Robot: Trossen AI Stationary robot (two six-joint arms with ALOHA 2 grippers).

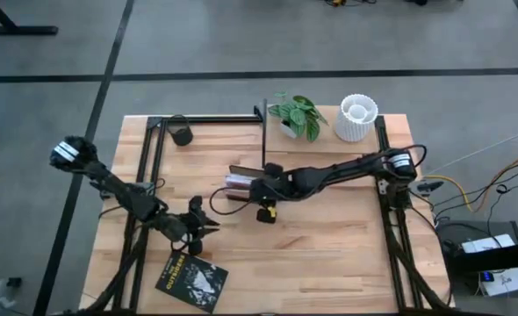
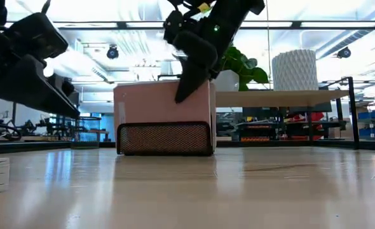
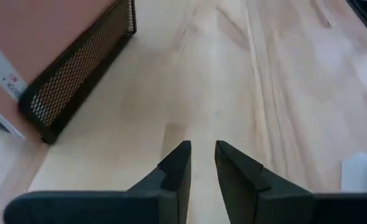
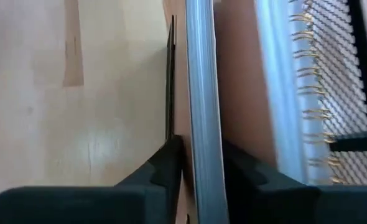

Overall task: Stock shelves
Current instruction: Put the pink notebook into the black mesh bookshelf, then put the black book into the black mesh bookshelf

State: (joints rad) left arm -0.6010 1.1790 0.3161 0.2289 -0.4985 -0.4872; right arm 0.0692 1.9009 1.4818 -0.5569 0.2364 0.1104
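The shelves (image 2: 283,97) stand at the table's far right and carry a plant and a white vase. A black mesh book rack (image 2: 165,138) sits mid-table and holds pink-covered books (image 2: 149,102) and a spiral notebook (image 4: 301,93). My right gripper (image 1: 241,187) reaches in from the right and is shut on one standing book (image 4: 199,74). My left gripper (image 1: 208,223) hovers over the near left of the table, its fingers (image 3: 177,168) almost together with nothing between them. A dark book (image 1: 191,281) lies flat near the front edge. My right gripper pinches the pink-covered book between its two fingers, one on each cover, at the book's upper page edge (image 4: 199,143). The fingers (image 2: 190,79) slant down from above and from the table's right. The book stands upright, its lower part inside the mesh rack.
A potted plant (image 1: 296,114) and a white ribbed vase (image 1: 357,118) stand at the far right. A small black cup (image 1: 182,133) sits at the far left. Bare wood (image 1: 329,246) lies in front of the rack.
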